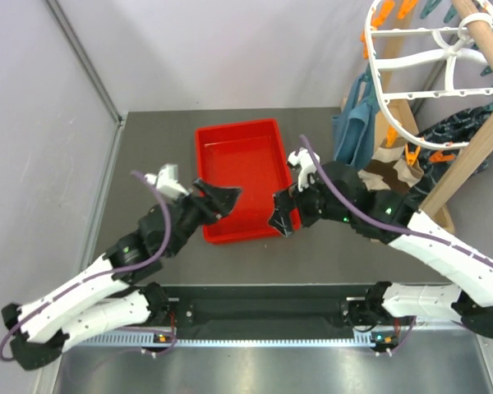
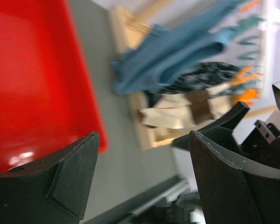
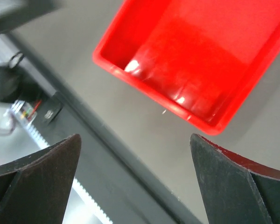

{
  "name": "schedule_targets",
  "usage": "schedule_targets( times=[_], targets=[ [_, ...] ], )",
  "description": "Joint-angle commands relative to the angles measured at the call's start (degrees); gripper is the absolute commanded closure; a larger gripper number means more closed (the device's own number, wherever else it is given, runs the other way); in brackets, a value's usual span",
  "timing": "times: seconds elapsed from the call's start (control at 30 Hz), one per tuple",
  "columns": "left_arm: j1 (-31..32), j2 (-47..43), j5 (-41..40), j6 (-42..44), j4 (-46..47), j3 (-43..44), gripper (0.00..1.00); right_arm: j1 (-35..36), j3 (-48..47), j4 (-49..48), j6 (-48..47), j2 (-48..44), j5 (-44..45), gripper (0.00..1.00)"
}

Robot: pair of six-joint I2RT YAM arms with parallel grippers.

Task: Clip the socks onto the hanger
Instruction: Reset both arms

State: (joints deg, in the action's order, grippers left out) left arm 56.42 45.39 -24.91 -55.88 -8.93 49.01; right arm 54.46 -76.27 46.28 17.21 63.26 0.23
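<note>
The white round hanger (image 1: pixel 427 74) with orange and teal pegs stands at the far right on a slanted wooden pole. The beige socks (image 1: pixel 397 167) with brown patches hang under its rim by orange pegs (image 1: pixel 412 154). They also show in the left wrist view (image 2: pixel 177 112), blurred. My left gripper (image 1: pixel 218 203) is open and empty at the near left corner of the red tray (image 1: pixel 267 127). My right gripper (image 1: pixel 283 215) is open and empty at the tray's near right corner. In the wrist views both grippers (image 2: pixel 144 179) (image 3: pixel 135 179) hold nothing.
A teal-blue cloth (image 1: pixel 353 123) and a dark navy patterned fabric (image 1: pixel 456 135) hang from the hanger beside the socks. The wooden pole (image 1: pixel 485 98) slants down to a wooden base. The red tray (image 3: pixel 252 74) holds nothing. A metal rail (image 1: pixel 263 338) runs along the table's near edge.
</note>
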Motion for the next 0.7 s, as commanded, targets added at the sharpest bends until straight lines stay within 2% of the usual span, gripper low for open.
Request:
schedule_targets(
  times=[0.0,0.03,0.2,0.37,0.4,0.47,0.5,0.57,0.6,0.67],
  targets=[
    [-1.1,-11.1,-5.3,3.5,-13.6,-6.5,0.18,0.8,7.2,-16.2,5.7,-5.3,9.6,0.00],
    [-1.1,-13.9,-5.4,2.6,-15.0,-7.9,0.17,0.7,11.5,-20.2,6.6,-6.3,10.6,0.00],
    [-1.1,-31.7,-3.8,-0.2,-14.4,-19.2,0.14,0.4,21.0,-24.7,8.4,-10.6,19.1,0.00],
    [-1.1,-42.4,-0.1,0.1,-7.5,-29.3,0.13,-0.7,42.2,-38.8,13.0,-21.8,19.8,0.00],
    [-1.1,-44.5,0.5,0.0,-6.5,-30.5,0.12,-0.8,45.6,-41.3,13.5,-27.3,18.2,0.00],
    [-1.1,-42.9,2.8,0.1,-4.1,-31.6,0.12,-0.7,55.2,-47.1,15.3,-34.0,17.4,0.00],
    [-1.1,-42.4,3.8,0.4,-2.7,-32.0,0.12,-0.7,58.0,-48.1,16.0,-41.3,17.4,0.00],
    [-1.1,-42.3,7.2,0.5,1.2,-35.0,0.12,-0.7,64.2,-46.5,19.1,-49.8,19.1,0.00],
    [-1.1,-43.4,8.3,0.4,6.2,-36.6,0.12,-0.8,65.9,-44.3,20.0,-58.7,20.4,0.00],
    [-1.1,-44.2,12.1,-1.7,11.3,-41.9,0.11,-0.7,69.7,-37.8,22.2,-68.1,21.4,0.00]
  ],
)
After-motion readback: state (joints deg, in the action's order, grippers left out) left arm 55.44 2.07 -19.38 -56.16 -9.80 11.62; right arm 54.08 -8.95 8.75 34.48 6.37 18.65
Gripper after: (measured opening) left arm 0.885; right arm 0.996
